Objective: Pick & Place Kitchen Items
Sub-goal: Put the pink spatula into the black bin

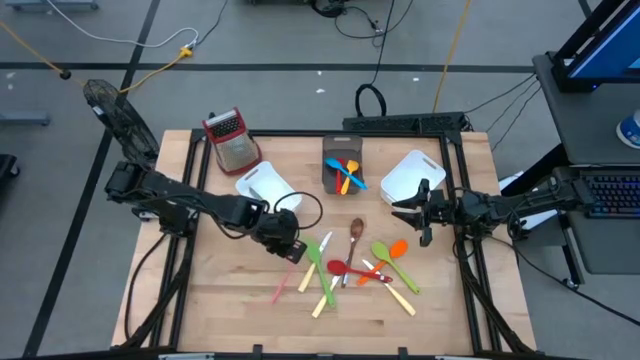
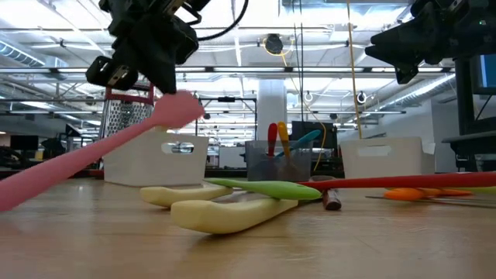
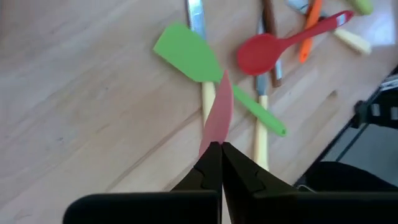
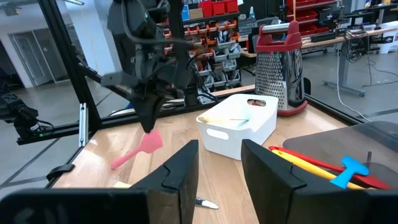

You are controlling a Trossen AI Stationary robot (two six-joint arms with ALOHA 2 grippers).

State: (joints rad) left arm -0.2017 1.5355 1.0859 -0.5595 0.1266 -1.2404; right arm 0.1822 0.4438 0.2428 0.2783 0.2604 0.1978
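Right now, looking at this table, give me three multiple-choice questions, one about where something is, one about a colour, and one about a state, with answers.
1. Where is the box grater?
A. On the table's far left corner
B. Inside the grey bin
C. Among the scattered utensils

2. What colour is the spatula that the left gripper holds?
A. Blue
B. Pink
C. Yellow

3. How is the right gripper?
A. Shut on a spoon
B. Open and empty
C. Pressed flat on the table

Answers:
1. A, the high view shows it upright beside the left white bin.
2. B, the low view shows a pink blade tilting down from the shut gripper.
3. B, the right wrist view shows its fingers apart, holding nothing.
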